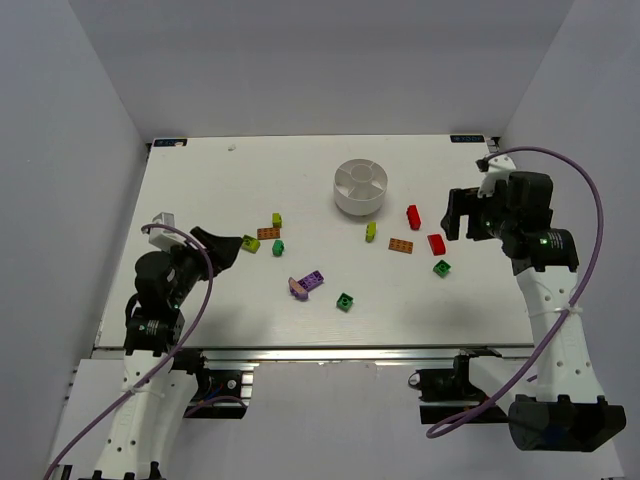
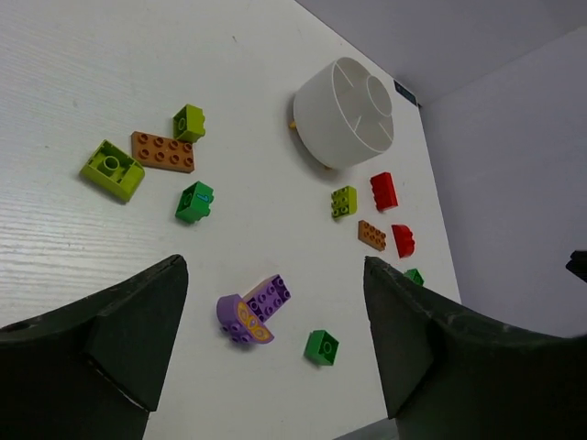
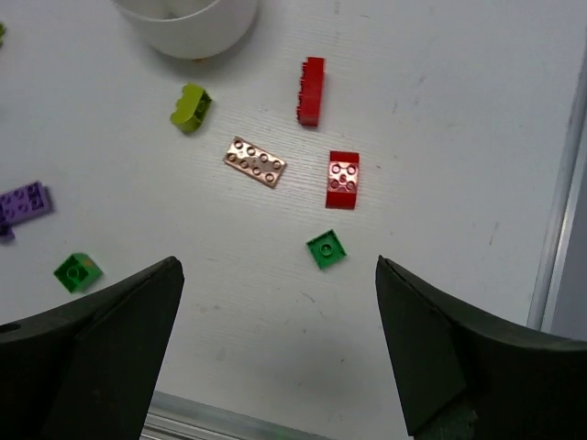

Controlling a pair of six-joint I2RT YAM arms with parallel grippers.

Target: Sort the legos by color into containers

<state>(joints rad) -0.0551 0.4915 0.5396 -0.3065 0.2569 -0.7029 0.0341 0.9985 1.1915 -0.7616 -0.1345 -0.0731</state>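
The white round dish [image 1: 360,187] with wedge compartments stands at the table's far middle and looks empty; it also shows in the left wrist view [image 2: 344,110] and at the top of the right wrist view [image 3: 188,23]. Bricks lie loose on the table: two red [image 1: 413,216] [image 1: 436,244], two orange plates [image 1: 401,245] [image 1: 268,233], yellow-green ones [image 1: 371,231] [image 1: 250,243] [image 1: 277,219], three dark green [image 1: 278,247] [image 1: 441,267] [image 1: 345,301], and a purple pair [image 1: 308,284]. My left gripper [image 1: 222,247] is open and empty, left of the bricks. My right gripper [image 1: 458,213] is open and empty, right of the red bricks.
In the left wrist view the purple pair [image 2: 254,307] and a green brick [image 2: 321,346] lie between the open fingers' lines. In the right wrist view a green brick [image 3: 326,248] and a red brick [image 3: 342,179] lie ahead. The table's right edge [image 3: 559,229] is close.
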